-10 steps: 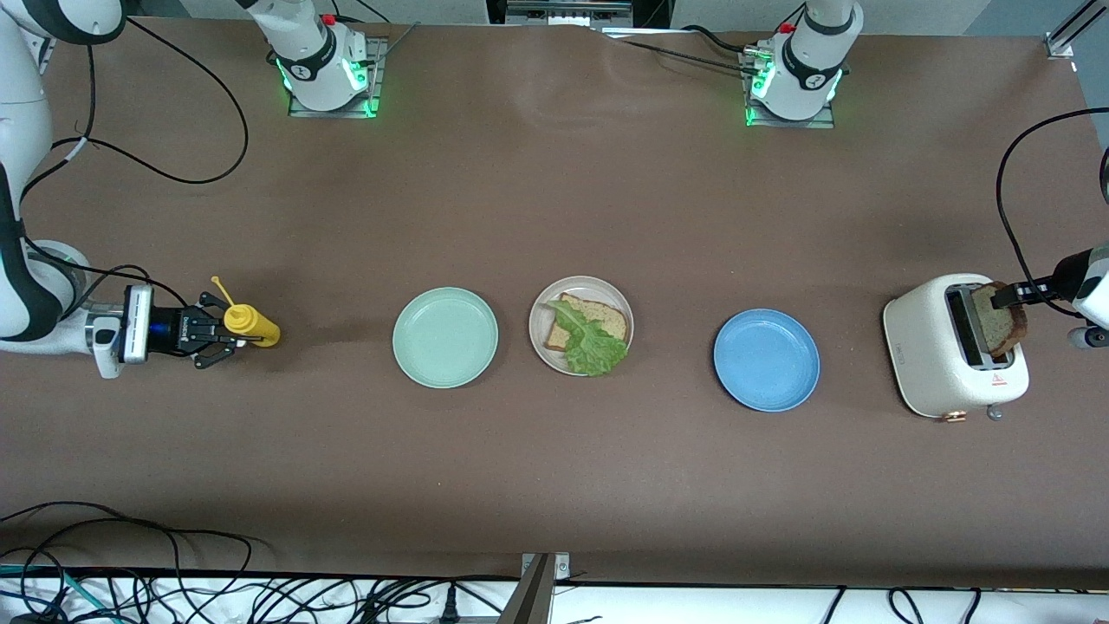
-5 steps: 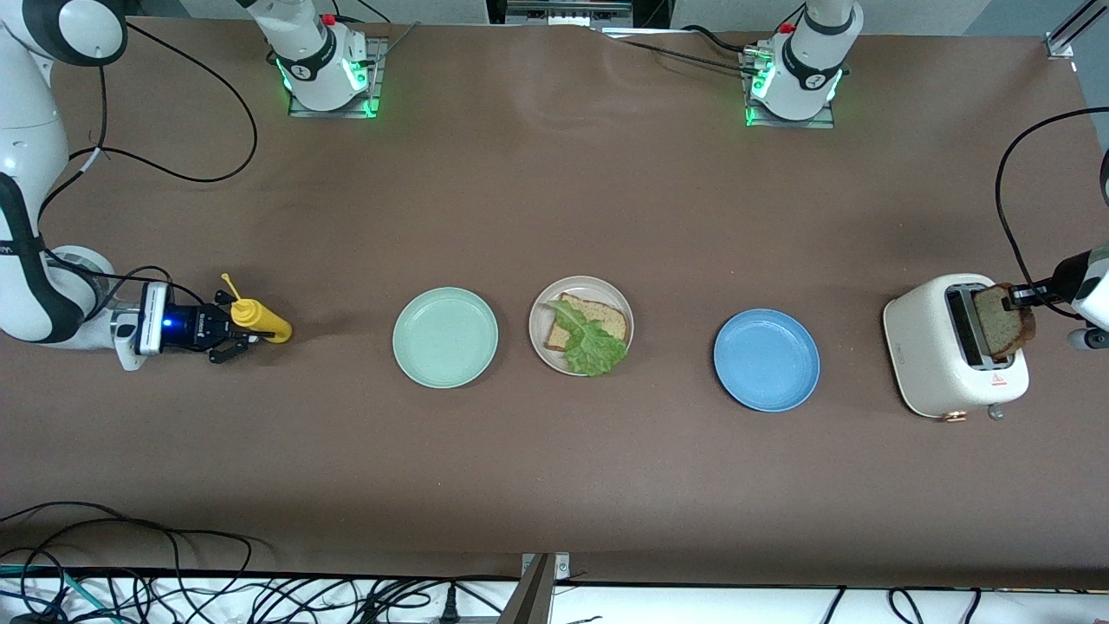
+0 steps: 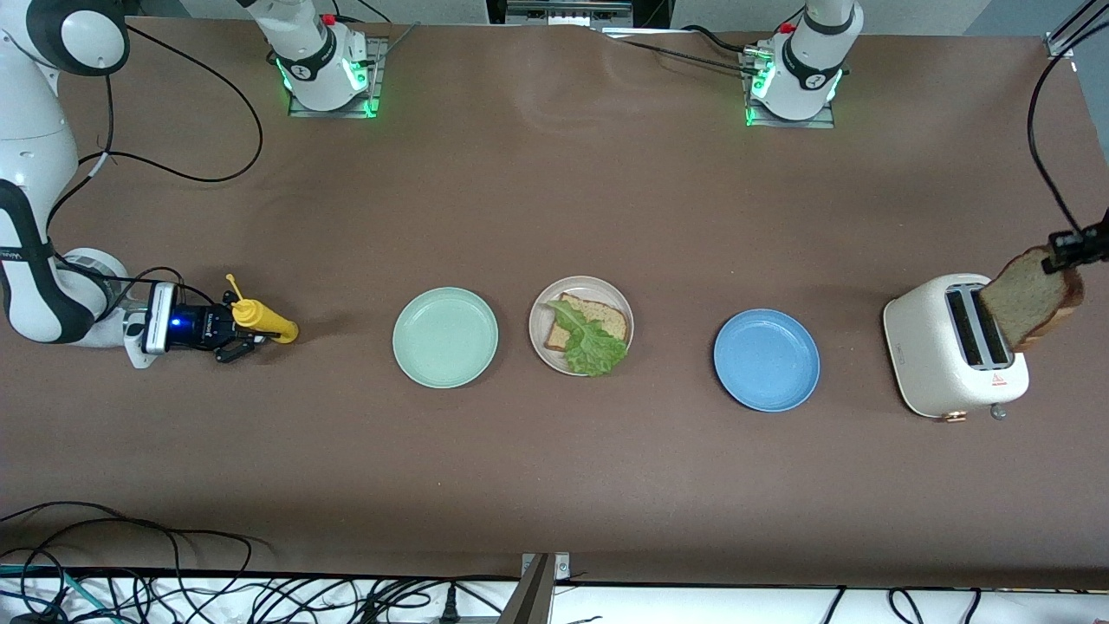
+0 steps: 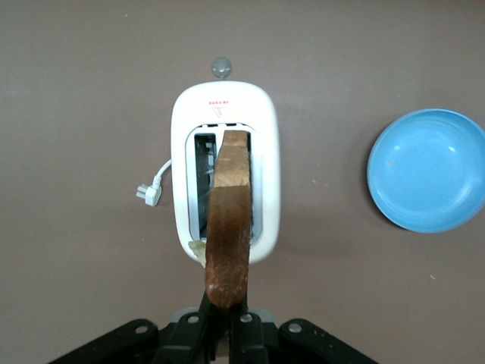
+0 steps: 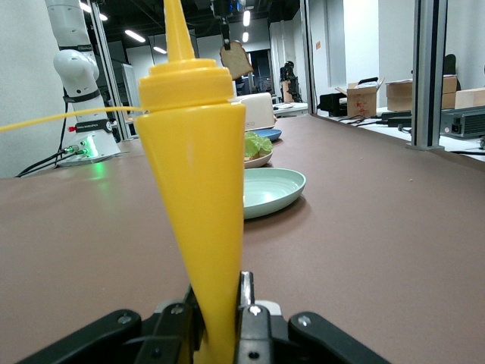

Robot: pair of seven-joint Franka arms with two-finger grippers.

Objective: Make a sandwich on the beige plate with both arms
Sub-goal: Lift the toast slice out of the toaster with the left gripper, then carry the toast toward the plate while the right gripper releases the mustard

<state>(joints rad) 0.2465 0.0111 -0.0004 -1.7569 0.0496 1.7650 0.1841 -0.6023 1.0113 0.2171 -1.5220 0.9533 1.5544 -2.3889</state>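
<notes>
My left gripper (image 3: 1062, 254) is shut on the top edge of a brown-crusted bread slice (image 3: 1031, 302), which hangs over the white toaster (image 3: 931, 364), clear of its slots. The left wrist view shows this slice (image 4: 227, 220) edge-on between the jaws of my left gripper (image 4: 225, 322), above the toaster (image 4: 265, 152). The beige plate (image 3: 538, 322) holds one bread slice (image 3: 608, 315) with a green lettuce leaf (image 3: 594, 347) on it. At the right arm's end of the table, my right gripper (image 3: 236, 328) is shut on an upright yellow squeeze bottle (image 3: 264, 320), also seen as the bottle (image 5: 198, 197) held by my right gripper (image 5: 221, 318).
A mint-green plate (image 3: 444, 336) sits beside the beige plate toward the right arm's end. A blue plate (image 3: 766, 360) sits between the beige plate and the toaster. Cables lie along the table edge nearest the front camera.
The left gripper has shut on the bread slice and lifted it up out of the toaster slot. The right gripper has carried the yellow bottle slightly toward the plates.
</notes>
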